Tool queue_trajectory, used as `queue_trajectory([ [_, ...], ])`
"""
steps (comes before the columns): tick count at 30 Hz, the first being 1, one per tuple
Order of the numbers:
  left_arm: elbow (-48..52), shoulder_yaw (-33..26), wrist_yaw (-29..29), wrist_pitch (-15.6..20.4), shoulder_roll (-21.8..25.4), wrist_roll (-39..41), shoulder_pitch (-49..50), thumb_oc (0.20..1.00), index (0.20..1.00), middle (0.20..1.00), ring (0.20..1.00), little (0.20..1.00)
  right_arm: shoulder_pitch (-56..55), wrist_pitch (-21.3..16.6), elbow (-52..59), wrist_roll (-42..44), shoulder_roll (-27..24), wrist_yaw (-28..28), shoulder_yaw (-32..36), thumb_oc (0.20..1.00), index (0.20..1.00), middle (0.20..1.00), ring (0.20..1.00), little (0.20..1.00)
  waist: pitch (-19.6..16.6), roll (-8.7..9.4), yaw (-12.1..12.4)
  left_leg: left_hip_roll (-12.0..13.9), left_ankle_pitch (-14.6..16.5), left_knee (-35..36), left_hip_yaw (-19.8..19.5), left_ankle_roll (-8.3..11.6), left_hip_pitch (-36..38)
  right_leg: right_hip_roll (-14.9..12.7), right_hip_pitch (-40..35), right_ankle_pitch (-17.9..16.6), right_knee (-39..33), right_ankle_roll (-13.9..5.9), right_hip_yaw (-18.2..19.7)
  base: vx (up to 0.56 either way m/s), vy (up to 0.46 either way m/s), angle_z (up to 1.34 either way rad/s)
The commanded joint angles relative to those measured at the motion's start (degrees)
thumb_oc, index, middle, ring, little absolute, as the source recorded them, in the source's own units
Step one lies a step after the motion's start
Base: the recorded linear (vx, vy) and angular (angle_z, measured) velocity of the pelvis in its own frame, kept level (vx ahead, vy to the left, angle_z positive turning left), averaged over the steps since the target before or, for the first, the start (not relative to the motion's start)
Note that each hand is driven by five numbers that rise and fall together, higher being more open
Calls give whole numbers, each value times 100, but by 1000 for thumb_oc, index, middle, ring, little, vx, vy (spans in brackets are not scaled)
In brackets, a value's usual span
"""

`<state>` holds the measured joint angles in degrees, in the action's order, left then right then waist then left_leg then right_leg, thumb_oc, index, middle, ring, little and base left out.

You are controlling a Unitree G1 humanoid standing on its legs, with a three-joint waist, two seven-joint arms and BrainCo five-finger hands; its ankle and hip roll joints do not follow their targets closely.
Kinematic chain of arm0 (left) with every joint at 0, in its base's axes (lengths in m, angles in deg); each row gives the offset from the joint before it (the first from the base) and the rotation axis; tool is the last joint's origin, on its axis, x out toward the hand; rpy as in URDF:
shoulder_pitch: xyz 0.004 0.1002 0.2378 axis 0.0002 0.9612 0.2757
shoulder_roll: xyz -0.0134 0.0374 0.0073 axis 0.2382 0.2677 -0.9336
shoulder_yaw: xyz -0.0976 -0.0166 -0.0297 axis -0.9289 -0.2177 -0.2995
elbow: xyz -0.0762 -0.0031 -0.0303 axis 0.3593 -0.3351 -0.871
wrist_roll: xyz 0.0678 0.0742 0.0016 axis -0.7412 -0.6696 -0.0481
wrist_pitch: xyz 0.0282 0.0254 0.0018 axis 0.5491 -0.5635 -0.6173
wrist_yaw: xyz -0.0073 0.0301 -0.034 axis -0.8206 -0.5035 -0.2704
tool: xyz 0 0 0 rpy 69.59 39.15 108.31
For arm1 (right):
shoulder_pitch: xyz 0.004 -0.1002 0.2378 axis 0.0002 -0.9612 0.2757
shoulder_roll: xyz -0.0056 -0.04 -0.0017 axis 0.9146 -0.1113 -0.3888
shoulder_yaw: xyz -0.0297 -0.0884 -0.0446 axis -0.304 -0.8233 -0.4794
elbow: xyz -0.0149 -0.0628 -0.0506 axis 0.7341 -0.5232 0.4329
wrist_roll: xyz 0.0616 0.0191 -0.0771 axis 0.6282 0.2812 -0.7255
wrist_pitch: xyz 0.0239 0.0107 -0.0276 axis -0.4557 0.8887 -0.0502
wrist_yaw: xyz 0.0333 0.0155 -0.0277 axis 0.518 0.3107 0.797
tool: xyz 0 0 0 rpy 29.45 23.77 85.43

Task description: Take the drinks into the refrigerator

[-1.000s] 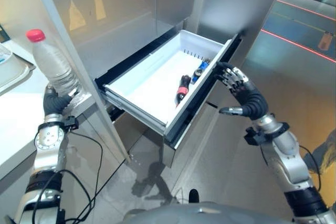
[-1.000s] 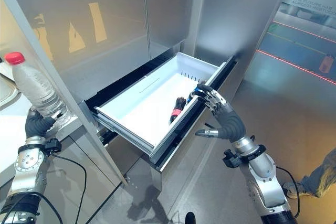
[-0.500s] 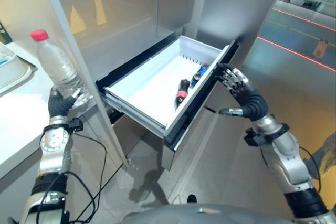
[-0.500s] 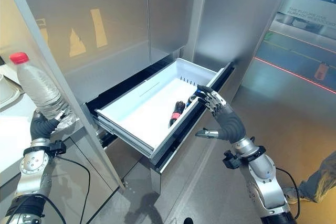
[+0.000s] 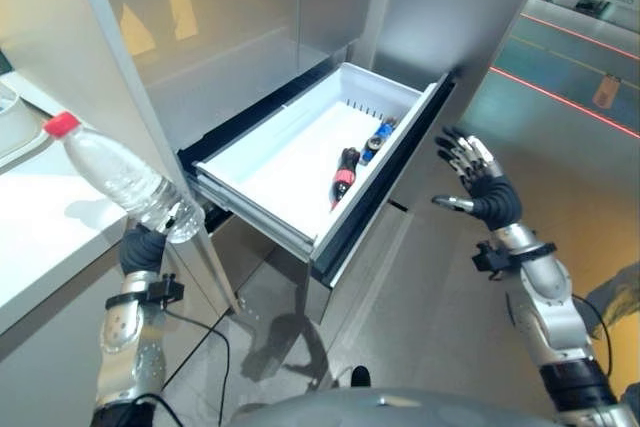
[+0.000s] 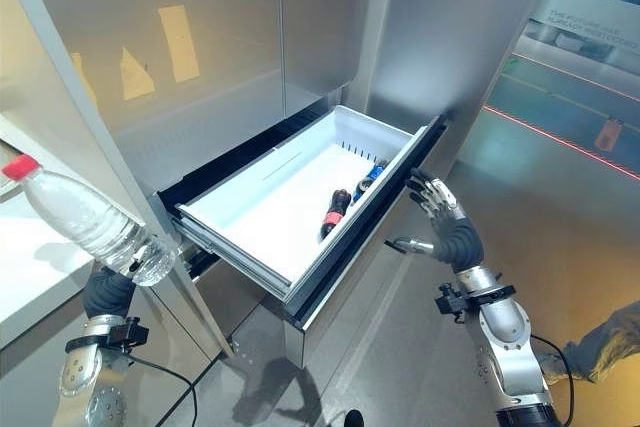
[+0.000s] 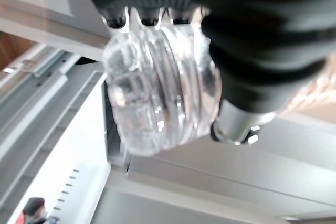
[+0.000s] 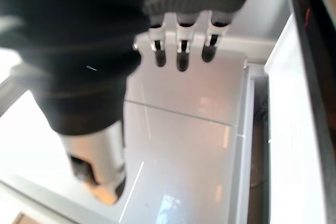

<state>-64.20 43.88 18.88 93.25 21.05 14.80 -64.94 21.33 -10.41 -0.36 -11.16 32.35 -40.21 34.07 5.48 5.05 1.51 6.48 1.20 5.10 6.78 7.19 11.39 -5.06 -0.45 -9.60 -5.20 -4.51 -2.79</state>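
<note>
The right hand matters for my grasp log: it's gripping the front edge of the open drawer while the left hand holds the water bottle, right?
Not quite. The right hand is off the drawer, open with fingers spread in the air beside its front edge, as the left eye view shows. The rest holds: the left hand grips the water bottle, and the drawer is open.

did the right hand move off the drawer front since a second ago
Yes. The right hand, open, now hangs clear to the right of the drawer front it was touching before.
</note>
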Motion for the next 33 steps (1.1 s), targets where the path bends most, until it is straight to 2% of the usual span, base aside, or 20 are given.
queue_trajectory([
  [1, 1445, -87, 633, 519, 131, 425, -568, 200, 200, 200, 200, 200, 542, -235, 33, 80, -82, -81, 407, 1000, 1000, 1000, 1000, 1000, 202, -145, 223, -468, 411, -46, -364, -690, 20, 92, -478, 883, 709, -58, -353, 24, -26, 13],
  [8, 1845, 58, 856, 445, 136, 505, -488, 200, 200, 200, 200, 200, 658, -198, -108, 58, -69, -78, 311, 1000, 1000, 1000, 1000, 1000, 229, -121, 282, -487, 335, -55, -420, -695, -27, 66, -470, 825, 713, -40, -414, -25, -12, 9],
  [15, 1955, 78, 1022, 426, 308, 233, -345, 200, 200, 200, 200, 200, 625, -116, -166, 34, -125, 115, 249, 1000, 1000, 1000, 1000, 1000, 219, -151, 313, -495, 379, -52, -453, -696, -7, 53, -507, 872, 725, -55, -452, -6, 1, 4],
  [19, 2121, 165, 1308, 351, 596, 155, -316, 200, 200, 200, 200, 200, 665, -38, -200, 227, -210, 330, 191, 1000, 1000, 1000, 1000, 1000, 231, -148, 321, -506, 315, -67, -446, -695, -41, 31, -473, 812, 735, -50, -456, -14, -1, 1],
  [20, 2135, 223, 1388, 321, 684, 158, -315, 200, 200, 200, 200, 200, 686, -12, -192, 271, -242, 383, 156, 1000, 1000, 1000, 1000, 1000, 215, -164, 321, -493, 379, -57, -458, -693, 3, 44, -513, 871, 732, -64, -454, 0, 0, 0],
  [25, 2179, 709, 1771, 147, 1148, 136, -411, 200, 200, 200, 200, 200, 925, 133, -135, 710, -400, 690, -145, 1000, 1000, 1000, 1000, 1000, 192, -181, 301, -497, 361, -53, -437, -686, 26, 45, -529, 854, 721, -79, -446, 0, 0, 0],
  [33, 2285, 1584, 2238, -110, 1892, 327, -730, 200, 200, 200, 200, 200, 1751, 421, -413, 1415, -627, 997, -1111, 1000, 1000, 1000, 1000, 1000, 175, -176, 292, -485, 331, -37, -390, -664, 57, 51, -522, 809, 707, -86, -401, 0, 0, 0],
])
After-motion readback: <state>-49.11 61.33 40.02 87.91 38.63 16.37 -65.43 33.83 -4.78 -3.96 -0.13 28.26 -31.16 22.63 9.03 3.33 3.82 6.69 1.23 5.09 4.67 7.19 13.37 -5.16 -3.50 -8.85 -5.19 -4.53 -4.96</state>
